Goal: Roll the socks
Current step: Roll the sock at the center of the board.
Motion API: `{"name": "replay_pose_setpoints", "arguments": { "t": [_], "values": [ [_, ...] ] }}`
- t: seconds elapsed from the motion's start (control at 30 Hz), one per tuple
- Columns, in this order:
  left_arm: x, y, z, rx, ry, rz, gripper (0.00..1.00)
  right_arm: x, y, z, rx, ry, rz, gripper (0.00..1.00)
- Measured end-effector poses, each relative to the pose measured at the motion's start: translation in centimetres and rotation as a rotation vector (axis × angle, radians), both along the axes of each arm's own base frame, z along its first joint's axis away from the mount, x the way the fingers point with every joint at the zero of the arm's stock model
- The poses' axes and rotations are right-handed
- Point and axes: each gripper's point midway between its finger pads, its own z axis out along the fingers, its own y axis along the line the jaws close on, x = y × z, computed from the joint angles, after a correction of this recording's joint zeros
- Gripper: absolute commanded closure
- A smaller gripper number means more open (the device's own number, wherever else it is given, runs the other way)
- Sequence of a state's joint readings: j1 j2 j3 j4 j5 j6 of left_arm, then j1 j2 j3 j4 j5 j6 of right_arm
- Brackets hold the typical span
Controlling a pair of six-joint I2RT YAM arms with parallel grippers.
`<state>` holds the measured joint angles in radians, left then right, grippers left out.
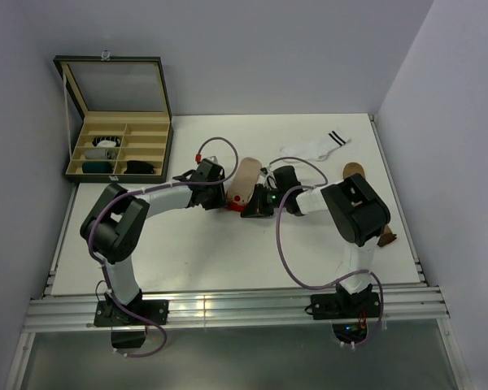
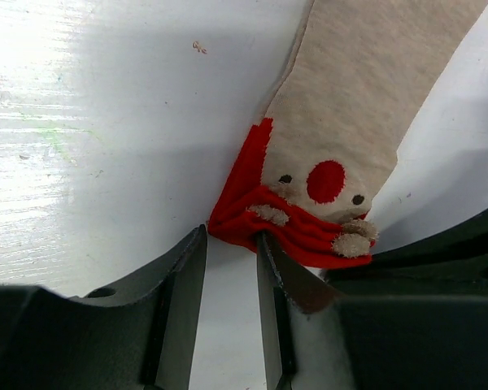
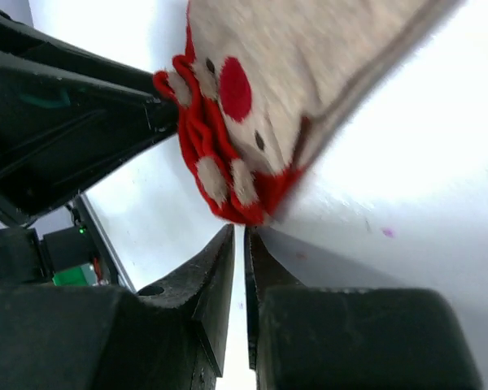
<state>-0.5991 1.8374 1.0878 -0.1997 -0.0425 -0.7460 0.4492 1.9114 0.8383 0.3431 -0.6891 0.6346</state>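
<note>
A beige sock (image 1: pixel 246 175) (image 2: pixel 366 89) (image 3: pixel 309 57) with a bunched red cuff (image 2: pixel 301 236) (image 3: pixel 195 138) lies mid-table, cuff toward the arms. My left gripper (image 1: pixel 222 195) (image 2: pixel 232 236) stands open at the cuff's left end. Bare table shows between its fingers, and one fingertip (image 2: pixel 264 240) touches the red edge. My right gripper (image 1: pixel 256 203) (image 3: pixel 240 231) is at the cuff's other end. Its jaws are closed to a thin slit and pinch the cuff's lower edge at the tips. The sock's body looks slightly raised and blurred in the right wrist view.
A white sock with black stripes (image 1: pixel 321 146) lies at the back right. A brown sock (image 1: pixel 354 171) lies behind the right arm, with another brown piece (image 1: pixel 385 238) near the right edge. An open compartment box (image 1: pixel 69 158) holding rolled socks sits at the back left.
</note>
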Motion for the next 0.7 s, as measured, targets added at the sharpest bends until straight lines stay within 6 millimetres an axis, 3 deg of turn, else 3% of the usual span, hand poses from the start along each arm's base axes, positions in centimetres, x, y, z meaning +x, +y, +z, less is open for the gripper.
{"name": "replay_pose_setpoints", "arguments": {
  "t": [0.1, 0.4, 0.7],
  "values": [
    [0.0, 0.0, 0.0, 0.001, 0.001, -0.001, 0.63, -0.2, -0.7, 0.2, -0.024, -0.014, -0.005, 0.77],
    [0.2, 0.0, 0.0, 0.009, 0.001, 0.003, 0.63, 0.3, -0.2, 5.4, -0.119, -0.305, 0.029, 0.61],
    [0.2, 0.0, 0.0, 0.011, 0.004, 0.003, 0.63, 1.8, -0.8, 3.2, -0.223, -0.346, 0.014, 0.61]
  ]
}}
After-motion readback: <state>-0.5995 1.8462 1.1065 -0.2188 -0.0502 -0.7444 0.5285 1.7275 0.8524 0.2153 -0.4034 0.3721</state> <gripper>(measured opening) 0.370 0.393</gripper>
